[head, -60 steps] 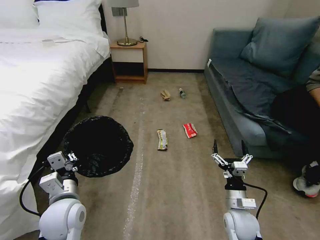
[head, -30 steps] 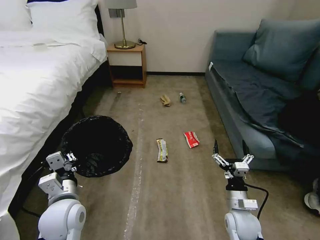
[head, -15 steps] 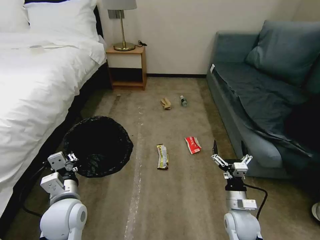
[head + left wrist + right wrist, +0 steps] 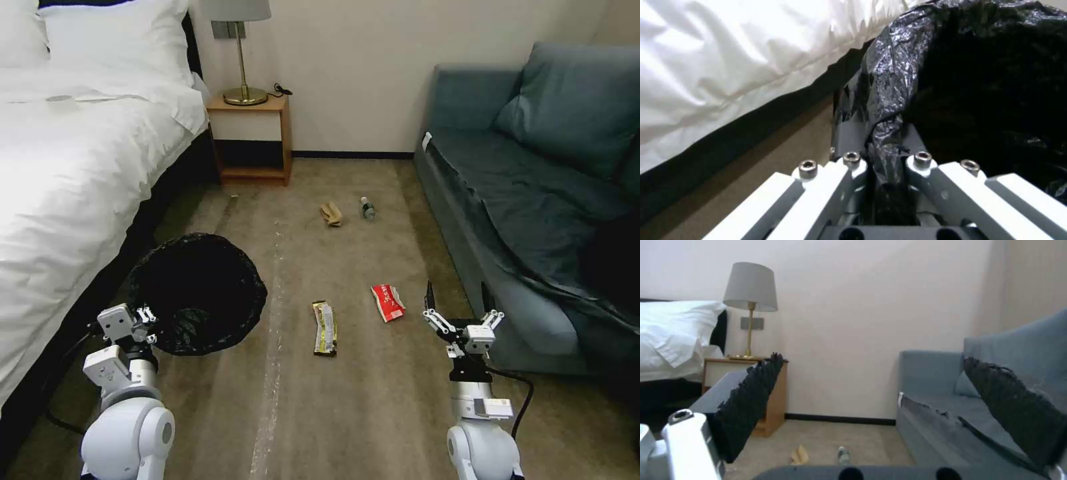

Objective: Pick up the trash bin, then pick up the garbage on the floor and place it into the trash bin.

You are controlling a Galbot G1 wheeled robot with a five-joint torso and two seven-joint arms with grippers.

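We have the trash bin (image 4: pixel 197 291) up off the carpet on our left side, close beside the bed (image 4: pixel 73 173), with the left gripper (image 4: pixel 141 319) pinched shut on its rim; the wrist view shows crinkly black liner (image 4: pixel 889 100) bunched between the fingers. That liner looks thin and slippery, so we judge the hold could creep if the bin swings.

The right gripper (image 4: pixel 460 313) hangs spread wide and empty above the floor, near the sofa (image 4: pixel 527 220). The red packet (image 4: pixel 387 302) lies just ahead and inward of it, and the long bar wrapper (image 4: pixel 325 327) lies mid-carpet. Both look flat, light and limp, so we would pinch an edge or a raised crease. Farther off, the crumpled paper (image 4: pixel 331 213) and small bottle (image 4: pixel 367 208) sit side by side; the bottle may roll.

Open carpet runs between bed and sofa, tight only at the sofa's front edge.
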